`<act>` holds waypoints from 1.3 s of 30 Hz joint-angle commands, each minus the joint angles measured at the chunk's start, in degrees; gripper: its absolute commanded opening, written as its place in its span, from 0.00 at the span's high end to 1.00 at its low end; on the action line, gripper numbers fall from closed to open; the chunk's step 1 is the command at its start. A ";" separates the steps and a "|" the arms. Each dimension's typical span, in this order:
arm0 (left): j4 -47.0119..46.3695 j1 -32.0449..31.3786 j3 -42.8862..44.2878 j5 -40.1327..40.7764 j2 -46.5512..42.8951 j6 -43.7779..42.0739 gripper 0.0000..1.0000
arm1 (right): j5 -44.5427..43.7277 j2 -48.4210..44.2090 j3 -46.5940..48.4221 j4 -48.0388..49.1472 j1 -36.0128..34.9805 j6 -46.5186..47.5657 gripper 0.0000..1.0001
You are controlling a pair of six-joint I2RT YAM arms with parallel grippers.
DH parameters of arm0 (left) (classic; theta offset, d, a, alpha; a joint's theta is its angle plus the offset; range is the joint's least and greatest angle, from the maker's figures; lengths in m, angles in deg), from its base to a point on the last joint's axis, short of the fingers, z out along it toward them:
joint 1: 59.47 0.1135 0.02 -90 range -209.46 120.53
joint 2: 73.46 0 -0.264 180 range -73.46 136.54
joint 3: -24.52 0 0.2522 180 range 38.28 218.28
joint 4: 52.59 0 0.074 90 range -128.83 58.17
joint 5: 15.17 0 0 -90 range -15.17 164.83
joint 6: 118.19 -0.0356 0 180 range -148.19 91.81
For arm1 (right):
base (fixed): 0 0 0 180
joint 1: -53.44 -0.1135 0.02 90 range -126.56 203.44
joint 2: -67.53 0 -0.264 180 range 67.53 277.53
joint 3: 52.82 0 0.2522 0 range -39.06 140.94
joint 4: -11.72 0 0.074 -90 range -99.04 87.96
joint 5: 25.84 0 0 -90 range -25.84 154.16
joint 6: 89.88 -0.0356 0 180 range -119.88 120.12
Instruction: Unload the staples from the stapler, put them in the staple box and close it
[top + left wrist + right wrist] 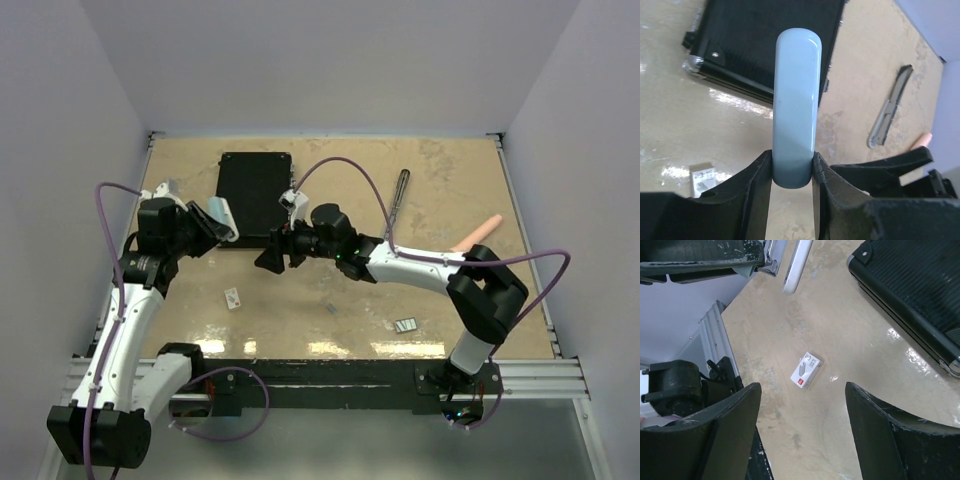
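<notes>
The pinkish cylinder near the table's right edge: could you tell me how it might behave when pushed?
Lying on its side on the glossy table, the pinkish cylinder would probably roll. It looks slim and straight, so likely stiff and light.

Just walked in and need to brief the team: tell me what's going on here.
The left gripper is clamped on a pale blue rounded bar, apparently part of the stapler, held above the table beside the flat black rectangular case. The right gripper hangs open and empty next to it, over a small white block. A slim silver-grey metal bar and a short ribbed strip of staples lie apart on the beige tabletop.
</notes>
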 commanded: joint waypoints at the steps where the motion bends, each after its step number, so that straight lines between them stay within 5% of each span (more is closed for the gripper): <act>1: -7.93 -0.27 -1.39 -10.67 -3.12 -2.09 1.00 | -5.31 0.37 2.96 5.91 -2.23 0.41 0.28; 20: -10.84 -0.36 -6.67 -26.06 -6.11 -9.73 1.00 | -24.12 3.36 7.11 1.69 -2.60 3.13 0.45; 39: -15.14 -0.36 -11.41 -27.64 -4.62 -10.08 1.00 | -11.91 -1.03 -2.74 1.43 -0.83 7.43 0.37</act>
